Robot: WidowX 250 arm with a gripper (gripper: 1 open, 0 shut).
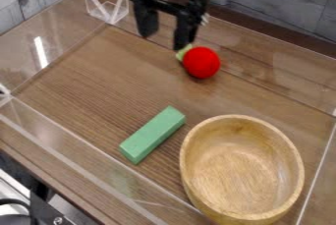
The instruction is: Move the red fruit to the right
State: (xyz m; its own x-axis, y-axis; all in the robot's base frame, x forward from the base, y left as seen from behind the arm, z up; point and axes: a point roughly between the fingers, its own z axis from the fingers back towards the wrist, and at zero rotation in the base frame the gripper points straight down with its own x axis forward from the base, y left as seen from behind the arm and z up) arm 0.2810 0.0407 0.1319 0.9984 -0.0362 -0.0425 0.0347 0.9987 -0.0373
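Count on wood-grain counter (pixel 92 82): one small round red toy fruit (pixel 201 63) with green leaf; one flat green rectangular block (pixel 152 134); one round wooden bowl (pixel 243 166); one black gripper (pixel 165 28).
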